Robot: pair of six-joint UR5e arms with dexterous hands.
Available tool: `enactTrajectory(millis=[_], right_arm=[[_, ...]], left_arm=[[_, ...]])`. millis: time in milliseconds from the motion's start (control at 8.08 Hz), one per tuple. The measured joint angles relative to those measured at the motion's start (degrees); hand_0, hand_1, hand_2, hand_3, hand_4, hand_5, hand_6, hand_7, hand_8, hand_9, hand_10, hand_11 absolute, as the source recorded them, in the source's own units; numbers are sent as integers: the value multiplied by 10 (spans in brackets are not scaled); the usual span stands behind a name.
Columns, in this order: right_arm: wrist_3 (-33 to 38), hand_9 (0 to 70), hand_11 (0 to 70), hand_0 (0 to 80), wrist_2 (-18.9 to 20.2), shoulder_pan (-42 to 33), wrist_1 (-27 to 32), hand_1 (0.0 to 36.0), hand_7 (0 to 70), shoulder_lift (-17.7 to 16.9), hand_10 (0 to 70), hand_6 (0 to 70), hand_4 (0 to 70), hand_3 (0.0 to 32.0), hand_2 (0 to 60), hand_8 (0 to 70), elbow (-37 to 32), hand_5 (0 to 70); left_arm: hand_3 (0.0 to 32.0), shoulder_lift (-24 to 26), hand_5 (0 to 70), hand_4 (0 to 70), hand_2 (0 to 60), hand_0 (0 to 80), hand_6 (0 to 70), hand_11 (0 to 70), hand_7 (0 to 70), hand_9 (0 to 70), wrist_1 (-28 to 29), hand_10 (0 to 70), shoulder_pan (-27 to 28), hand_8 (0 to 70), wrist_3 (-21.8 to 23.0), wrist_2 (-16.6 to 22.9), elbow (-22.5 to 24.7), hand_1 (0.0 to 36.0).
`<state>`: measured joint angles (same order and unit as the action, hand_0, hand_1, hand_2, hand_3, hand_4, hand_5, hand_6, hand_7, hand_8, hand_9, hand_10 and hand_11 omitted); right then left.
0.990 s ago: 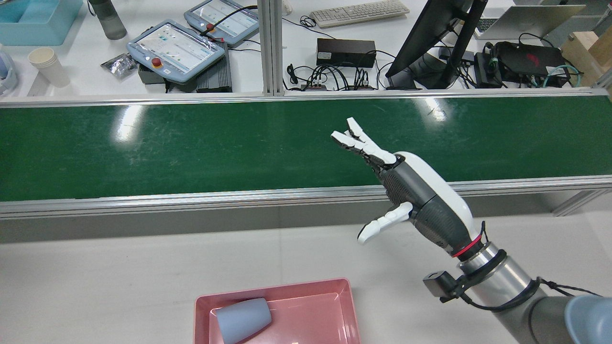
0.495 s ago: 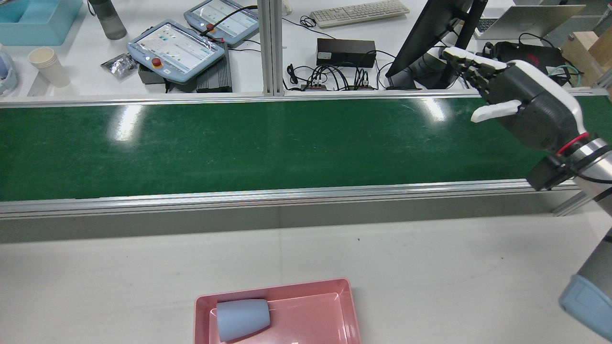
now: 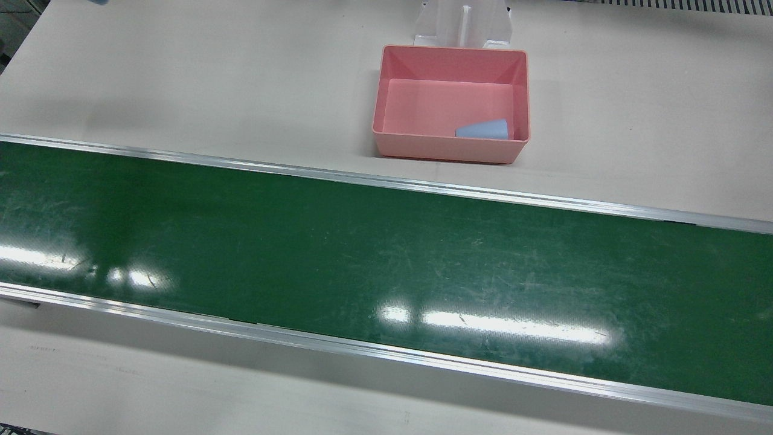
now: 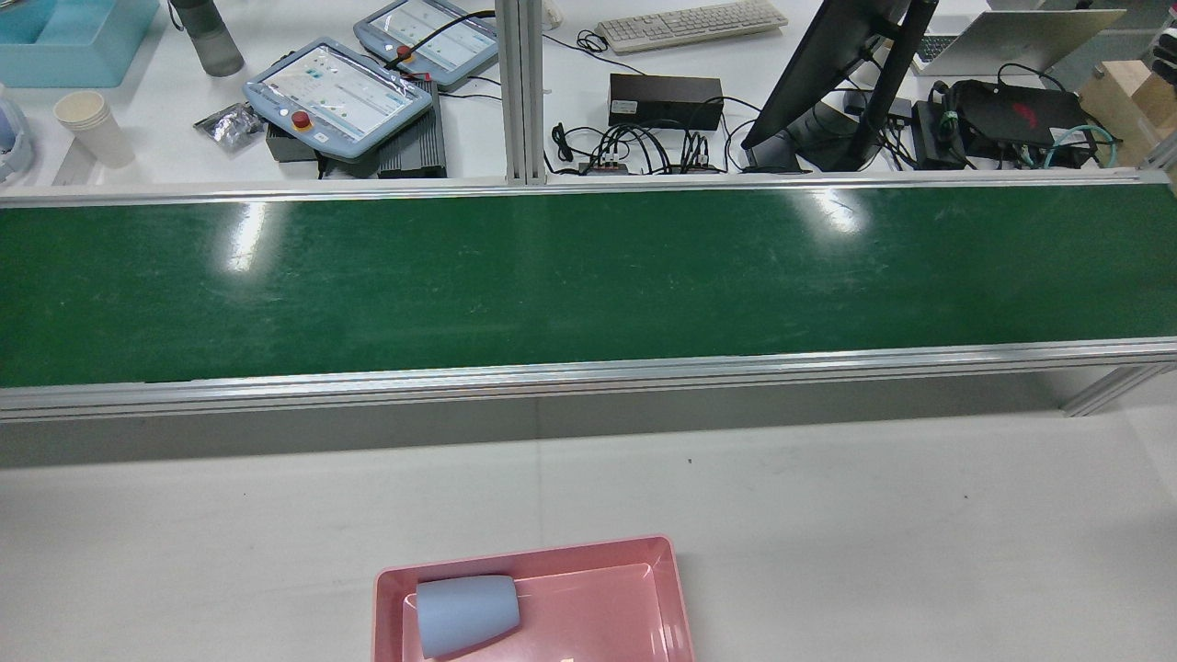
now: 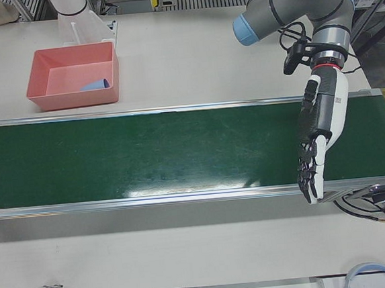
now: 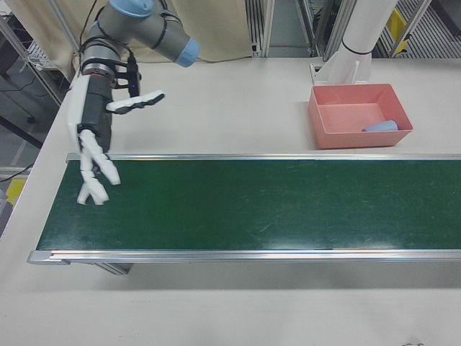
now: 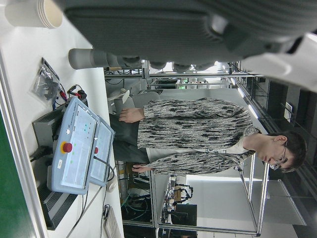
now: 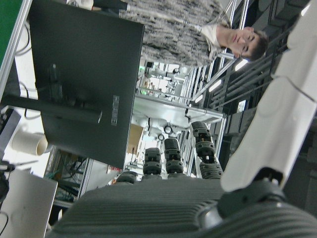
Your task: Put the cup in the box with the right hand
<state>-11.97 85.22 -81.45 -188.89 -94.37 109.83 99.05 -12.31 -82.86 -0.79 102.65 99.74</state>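
Cup [image 4: 467, 614] lies on its side inside the pink box [image 4: 662, 561]; we judge placement done. Our right hand [image 6: 97, 155] hangs empty, fingers spread, over the belt's [image 6: 252, 205] far end, with only parking left.

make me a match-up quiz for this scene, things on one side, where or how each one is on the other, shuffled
Things:
1. cup
2. box
3. right hand
4. left hand

Places or states:
A. pink, on the white table beside the green belt
B. open, over the belt's end in the left-front view
C. lying on its side inside the box
D. open, over the belt's end in the right-front view

Pairs: 1-C, 2-A, 3-D, 4-B
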Motion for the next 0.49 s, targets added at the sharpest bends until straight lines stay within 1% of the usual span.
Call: enactTrajectory(millis=[124,247,495], right_arm=[[7,137,16,470,15,-46,47,89,212,-18,2,61,0,0,0,76,-44,43],[11,145,16,469,24,-75,80,89,234,-25,2,65,0,0,0,80,-76,43],[14,160,11,469,30,-93,101,86,251,-26,0,69,0,0,0,93,-98,44]], left_arm=[[0,0,0,0,0,0,0,0,0,0,0,0,0,0,0,0,0,0],[0,0,0,0,0,0,0,0,0,0,0,0,0,0,0,0,0,0],[0,0,0,0,0,0,0,0,0,0,0,0,0,0,0,0,0,0]])
